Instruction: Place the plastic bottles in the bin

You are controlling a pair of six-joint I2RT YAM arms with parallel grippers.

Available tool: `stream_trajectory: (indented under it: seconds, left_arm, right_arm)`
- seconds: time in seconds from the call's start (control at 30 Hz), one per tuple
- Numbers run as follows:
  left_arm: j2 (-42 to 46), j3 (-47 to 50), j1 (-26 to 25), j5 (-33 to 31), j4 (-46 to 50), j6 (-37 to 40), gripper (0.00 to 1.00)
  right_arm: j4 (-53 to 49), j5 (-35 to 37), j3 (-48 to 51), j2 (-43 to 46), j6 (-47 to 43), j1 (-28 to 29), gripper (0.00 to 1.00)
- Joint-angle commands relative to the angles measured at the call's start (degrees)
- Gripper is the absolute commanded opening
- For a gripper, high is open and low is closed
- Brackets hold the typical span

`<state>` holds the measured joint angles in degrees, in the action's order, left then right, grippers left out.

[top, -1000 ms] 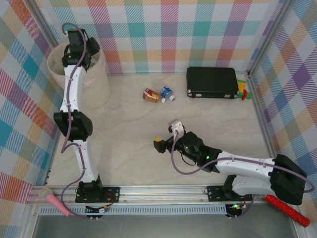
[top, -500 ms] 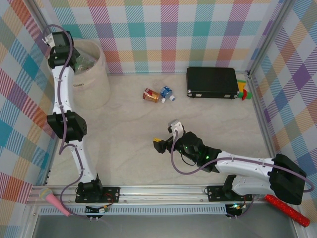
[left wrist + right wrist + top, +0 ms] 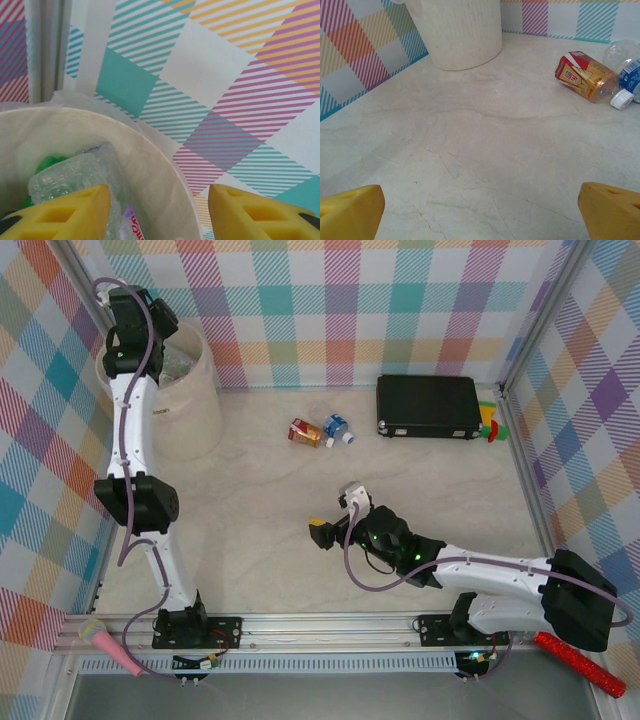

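Note:
The cream bin (image 3: 190,410) stands at the far left; its rim and inner wall (image 3: 150,165) curve under my left gripper (image 3: 157,210), which is open and empty above it. Inside lie crushed clear bottles (image 3: 70,175) and a green one (image 3: 50,164). My left wrist (image 3: 135,325) hangs over the bin's far left edge. Two bottles lie on the table: a brown, orange-labelled one (image 3: 305,432) (image 3: 585,75) and a blue-labelled one (image 3: 337,427) (image 3: 631,72). My right gripper (image 3: 325,532) (image 3: 480,215) is open and low, well short of them, facing the bin (image 3: 460,35).
A black rectangular case (image 3: 428,406) lies at the back right, with small red, green and yellow things (image 3: 490,425) beside it. Plaid walls close in the table on three sides. A pink tool (image 3: 110,648) and a red one (image 3: 580,662) rest by the front rail.
My left wrist swung from over the bin's middle to its far left rim, then eased back a little. The right arm and the two table bottles stayed put.

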<state>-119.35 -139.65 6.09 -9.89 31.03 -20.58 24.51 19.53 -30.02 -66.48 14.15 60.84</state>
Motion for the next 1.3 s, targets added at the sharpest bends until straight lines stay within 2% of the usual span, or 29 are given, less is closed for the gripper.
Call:
stream_trajectory:
  seconds: [0.0,0.13,0.23,0.37,0.57,0.73,0.83,1.03,1.17,1.23,1.27]
  left_arm:
    - [-2.9,-1.3,0.5,0.6,0.2,-1.0,0.54]
    - [-4.4,-1.4,1.1,-2.0,2.4,-1.3,0.55]
    - [-6.0,-2.4,2.5,-0.7,5.9,-1.8,0.57]
    - [-6.1,-3.3,3.6,-2.5,10.1,-2.8,0.57]
    - [-2.9,-3.2,3.6,-7.6,12.8,-4.5,0.57]
    - [1.7,-1.8,3.2,-6.7,11.4,-4.9,0.58]
    - [5.3,0.1,2.0,-6.6,10.2,-4.9,0.63]
    - [15.5,10.3,-2.2,-6.3,6.9,-4.7,0.72]
    - [25.0,22.9,-5.9,-6.8,3.6,-5.0,0.81]
    - [30.6,31.4,-7.6,-7.8,1.0,-6.0,0.90]
    - [33.8,36.8,-8.5,-7.0,-1.3,-6.7,0.99]
  right_arm:
    - [1.5,0.3,-2.0,-0.5,0.2,0.3,0.99]
    - [1.4,0.8,-2.1,-1.0,0.0,0.2,0.99]
    - [1.3,0.8,-2.2,-1.2,0.1,0.2,0.99]
    - [1.4,1.0,-2.2,-1.2,0.0,0.2,0.99]
    - [1.3,0.6,-2.1,-0.8,0.1,0.2,0.99]
    - [1.1,0.4,-2.1,-0.6,0.2,0.2,0.99]
    - [0.9,0.7,-2.2,-0.7,0.3,0.2,0.99]
    - [-0.4,0.6,-3.6,-3.5,0.2,0.2,0.99]
    - [-0.9,1.3,-4.1,-4.5,0.8,0.2,0.99]
    - [-0.9,2.0,-4.1,-4.8,1.3,0.2,0.99]
    - [-0.9,2.7,-4.0,-4.9,1.7,0.1,0.99]
